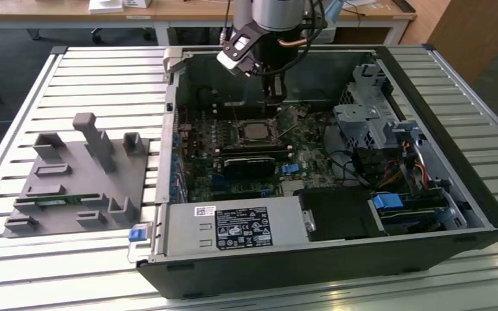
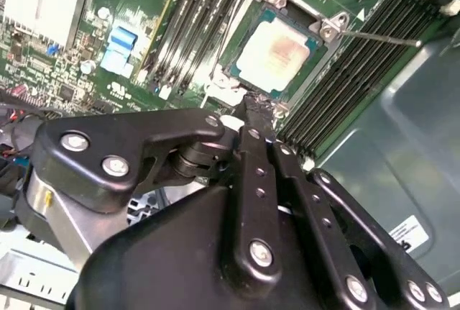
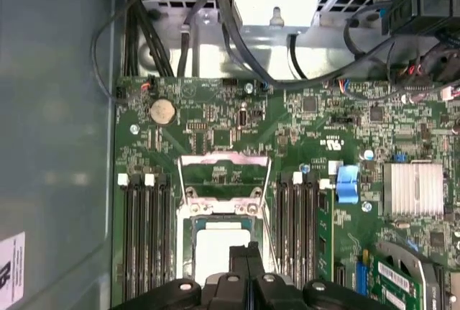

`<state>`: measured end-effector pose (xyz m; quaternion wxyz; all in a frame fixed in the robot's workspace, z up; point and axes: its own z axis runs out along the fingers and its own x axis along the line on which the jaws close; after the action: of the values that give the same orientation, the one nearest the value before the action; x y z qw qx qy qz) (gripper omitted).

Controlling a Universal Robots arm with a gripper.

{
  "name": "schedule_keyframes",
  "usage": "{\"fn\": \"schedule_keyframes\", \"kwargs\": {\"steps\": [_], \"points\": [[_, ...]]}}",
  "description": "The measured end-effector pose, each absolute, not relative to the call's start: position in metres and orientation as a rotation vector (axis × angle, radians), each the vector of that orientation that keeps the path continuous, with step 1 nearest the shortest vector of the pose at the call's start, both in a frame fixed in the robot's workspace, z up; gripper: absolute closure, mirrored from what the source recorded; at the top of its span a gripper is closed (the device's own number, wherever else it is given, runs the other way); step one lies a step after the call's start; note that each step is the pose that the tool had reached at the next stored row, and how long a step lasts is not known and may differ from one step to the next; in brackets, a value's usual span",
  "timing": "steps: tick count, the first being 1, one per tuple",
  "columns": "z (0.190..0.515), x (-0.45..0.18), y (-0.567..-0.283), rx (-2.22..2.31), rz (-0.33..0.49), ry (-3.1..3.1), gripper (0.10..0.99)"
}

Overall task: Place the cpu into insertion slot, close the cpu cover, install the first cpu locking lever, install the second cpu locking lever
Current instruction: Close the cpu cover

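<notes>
- gripper [image 3: 244, 254] — fingers pressed together, nothing held; tips low at one edge of the socket [image 3: 182, 242].
- cpu [image 3: 215, 249] — we find it seated flat in the socket, just beside the tips.
- cpu cover [image 3: 224, 173] — open, hinged at the socket's edge nearest the tips. It and the tips are on the same side of the cpu.

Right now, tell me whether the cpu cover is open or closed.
Open. In the first wrist view the cpu cover stands swung back off the socket, and the cpu lies uncovered in it.
</notes>
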<state>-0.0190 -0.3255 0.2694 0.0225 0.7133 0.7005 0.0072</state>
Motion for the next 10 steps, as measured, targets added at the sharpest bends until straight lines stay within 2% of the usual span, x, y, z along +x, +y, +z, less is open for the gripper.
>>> {"fn": "schedule_keyframes", "kwargs": {"steps": [10], "points": [[0.269, -0.005, -0.326, 2.211, 0.024, 2.171, 0.980]]}}
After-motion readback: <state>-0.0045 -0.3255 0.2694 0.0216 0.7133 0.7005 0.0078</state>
